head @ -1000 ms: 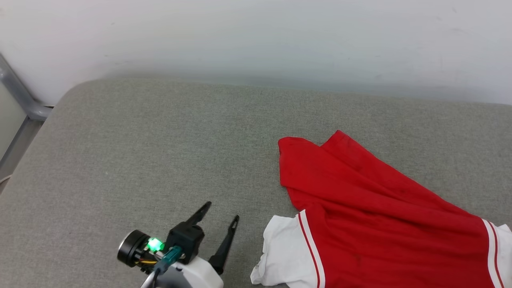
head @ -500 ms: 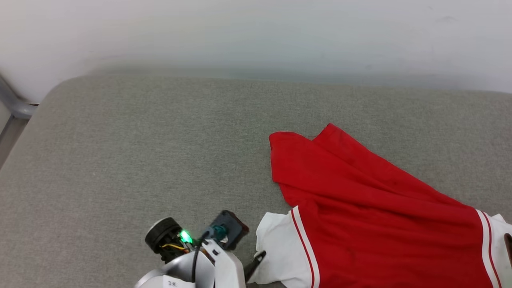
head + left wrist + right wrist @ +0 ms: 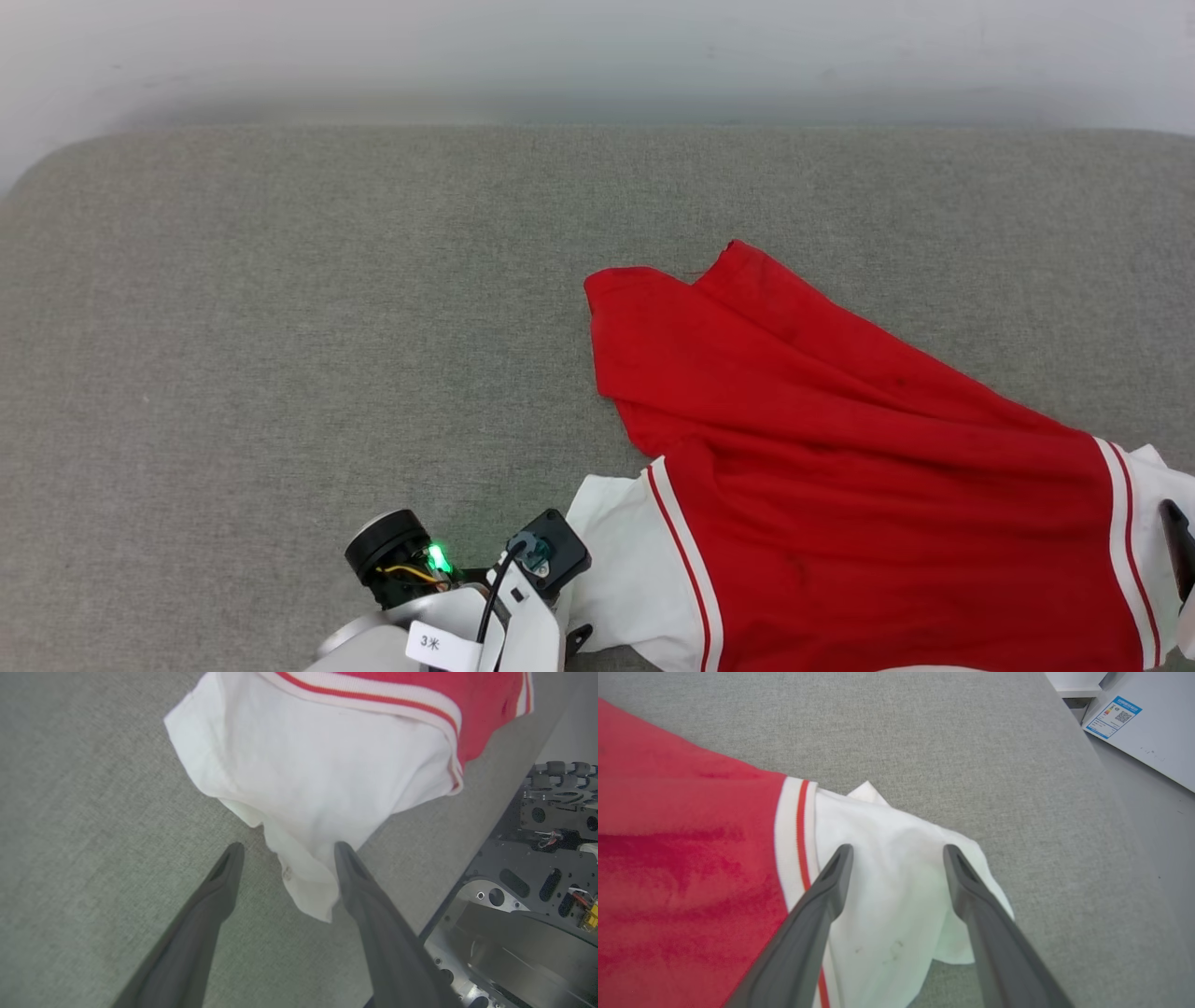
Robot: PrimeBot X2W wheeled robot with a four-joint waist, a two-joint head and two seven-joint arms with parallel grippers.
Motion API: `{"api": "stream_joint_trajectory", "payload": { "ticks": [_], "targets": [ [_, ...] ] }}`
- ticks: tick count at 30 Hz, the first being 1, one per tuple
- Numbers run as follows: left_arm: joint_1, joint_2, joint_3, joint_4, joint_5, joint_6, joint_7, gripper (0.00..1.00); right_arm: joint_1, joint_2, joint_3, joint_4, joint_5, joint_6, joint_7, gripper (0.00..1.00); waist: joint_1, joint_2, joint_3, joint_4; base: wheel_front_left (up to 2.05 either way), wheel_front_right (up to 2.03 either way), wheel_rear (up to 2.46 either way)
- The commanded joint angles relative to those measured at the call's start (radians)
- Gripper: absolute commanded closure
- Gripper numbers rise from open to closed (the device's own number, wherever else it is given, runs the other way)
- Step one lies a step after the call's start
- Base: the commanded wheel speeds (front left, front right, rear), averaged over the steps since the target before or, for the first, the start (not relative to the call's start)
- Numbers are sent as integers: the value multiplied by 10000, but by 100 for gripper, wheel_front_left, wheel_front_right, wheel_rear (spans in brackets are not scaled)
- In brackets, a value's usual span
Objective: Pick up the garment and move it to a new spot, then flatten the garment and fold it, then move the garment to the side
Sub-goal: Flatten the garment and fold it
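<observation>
The garment (image 3: 840,448), a red jersey with white sleeves and red-and-white trim, lies rumpled on the grey cushion (image 3: 280,327), right of centre. My left gripper (image 3: 288,847) is open and points down, its fingers straddling the loose corner of the near-left white sleeve (image 3: 327,765). In the head view the left wrist (image 3: 467,607) covers most of that gripper. My right gripper (image 3: 897,848) is open too, both fingers just over the other white sleeve (image 3: 896,896) beside the striped trim. One right finger (image 3: 1178,551) shows at the head view's right edge. Lettering shows on my left arm's white tag and on a panel's label.
A pale wall (image 3: 597,56) runs behind the cushion. In the left wrist view the cushion's front edge and my metal base (image 3: 537,882) lie close to the sleeve. In the right wrist view the cushion's side edge drops to the floor by a white labelled panel (image 3: 1115,714).
The head camera has shifted. My left gripper has turned downward and moved right onto the white sleeve's corner. A right finger has come in at the right edge. Both stay open.
</observation>
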Motion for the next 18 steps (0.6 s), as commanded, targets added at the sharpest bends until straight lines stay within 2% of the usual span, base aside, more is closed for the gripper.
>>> {"api": "stream_joint_trajectory", "payload": {
  "ticks": [1, 12, 13, 14, 18],
  "targets": [
    [-170, 37, -60, 196, -87, 1, -64, 0, -155, 84, -13, -40, -27, -11, -28, 0, 0, 0, 165, -83, 0, 0, 0],
    [-323, 149, -1259, 1390, -654, -10, 87, 0, -415, 172, -13, -6, -154, -11, -106, 0, 0, 0, 518, -188, 0, 0, 0],
    [-317, 145, -1404, 1415, -733, -12, 98, 55, -424, 175, -7, 2, -163, -11, -126, 0, 0, 0, 527, -186, 0, 0, 0],
    [-317, 139, -1531, 1453, -847, -14, 124, 100, -435, 174, 2, 11, -172, -11, -143, 0, 0, 0, 530, -184, 0, 0, 0],
    [-514, 303, -1797, 1582, -1046, -9, 65, 100, -469, 168, 24, 71, -169, -11, -178, 0, 0, 0, 477, -161, 0, 0, 0]
  ]
}}
